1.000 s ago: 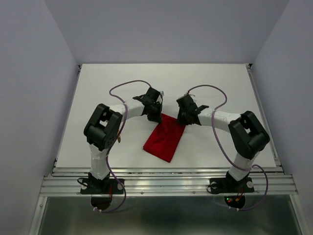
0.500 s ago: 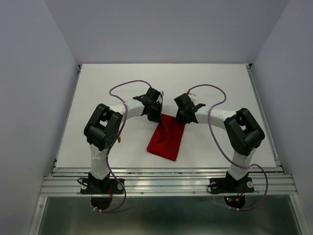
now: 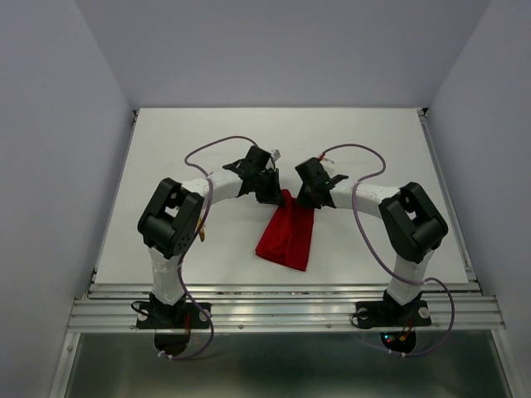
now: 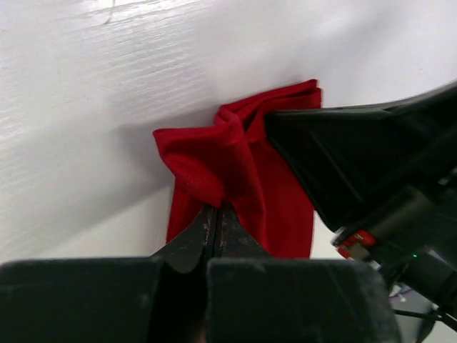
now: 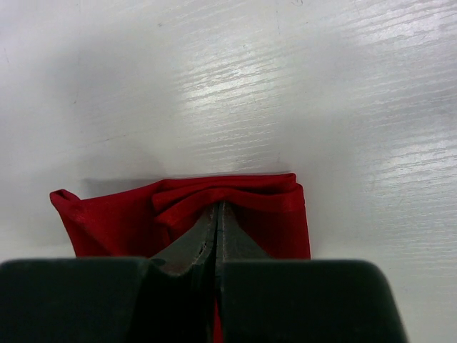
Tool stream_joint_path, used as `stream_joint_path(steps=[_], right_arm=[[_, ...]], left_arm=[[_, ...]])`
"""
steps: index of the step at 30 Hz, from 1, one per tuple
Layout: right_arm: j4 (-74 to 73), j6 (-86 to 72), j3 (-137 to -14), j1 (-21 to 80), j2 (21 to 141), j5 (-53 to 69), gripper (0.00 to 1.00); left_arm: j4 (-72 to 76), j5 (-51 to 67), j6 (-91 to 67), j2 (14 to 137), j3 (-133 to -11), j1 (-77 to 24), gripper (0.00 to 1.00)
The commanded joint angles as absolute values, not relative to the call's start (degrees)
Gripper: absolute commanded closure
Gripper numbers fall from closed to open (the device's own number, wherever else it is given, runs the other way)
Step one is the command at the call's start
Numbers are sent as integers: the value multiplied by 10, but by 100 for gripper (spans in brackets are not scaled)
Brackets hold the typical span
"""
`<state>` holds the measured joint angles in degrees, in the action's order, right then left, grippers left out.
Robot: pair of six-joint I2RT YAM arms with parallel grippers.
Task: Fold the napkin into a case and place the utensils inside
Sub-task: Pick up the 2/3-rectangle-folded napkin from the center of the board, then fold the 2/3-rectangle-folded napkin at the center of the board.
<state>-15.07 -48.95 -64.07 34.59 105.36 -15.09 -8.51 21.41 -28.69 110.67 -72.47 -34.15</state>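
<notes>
Looking at the table (image 3: 174, 149), you have the napkin (image 3: 287, 239) folded into a narrow strip near the table's middle, slightly toward its near edge. Your left gripper (image 4: 216, 209) and right gripper (image 5: 216, 207) each have fingers pressed together, pinching bunched cloth at the end nearer the table's far edge.

A: Where is the top camera?
B: High behind the arm bases (image 3: 170, 313), looking down on the whole white surface (image 3: 166, 149).
A: The wrist cameras?
B: Very near the bright red cloth napkin (image 3: 288, 235), which all views share.
</notes>
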Motion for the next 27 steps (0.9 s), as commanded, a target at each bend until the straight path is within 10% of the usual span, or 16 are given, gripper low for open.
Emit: stream_joint_path(steps=[1,17,19,22,27], right_arm=[[-194,-504,-637,348,1078,-162,99],[-196,-530,-628,348,1064,-159,99],[-196,-526,-628,348,1059,-158,99],[-197,-523,-628,348,1054,-159,99],[-197,-522,-629,348,1052,-157,99]], left_arm=[[-19,245,-337,1037,-700,-347,100],[-32,223,-351,1036,-683,-349,100],[-54,196,-345,1037,-693,-349,82],[-97,141,-342,1039,-705,-349,29],[-120,63,-349,1041,-715,-349,28]])
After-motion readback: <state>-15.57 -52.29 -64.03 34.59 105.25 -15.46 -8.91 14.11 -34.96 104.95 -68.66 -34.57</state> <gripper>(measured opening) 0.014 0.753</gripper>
